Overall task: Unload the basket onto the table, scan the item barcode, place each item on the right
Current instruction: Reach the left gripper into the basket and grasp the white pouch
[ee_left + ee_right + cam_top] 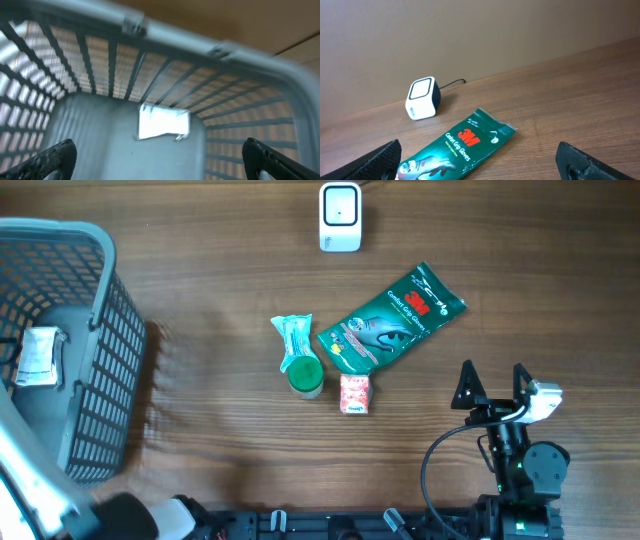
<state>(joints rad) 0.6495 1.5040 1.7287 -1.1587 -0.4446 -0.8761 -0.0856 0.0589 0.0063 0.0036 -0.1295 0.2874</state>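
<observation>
Wooden table (200,430) bears glove packet (392,318) lying diagonally, header end far-right.

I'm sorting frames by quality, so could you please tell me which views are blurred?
Left wrist: smeared, basket bars and the white packet soft. Overhead: sharp, scanner crisp. Right wrist: sharp, glove pack lettering readable.
</observation>
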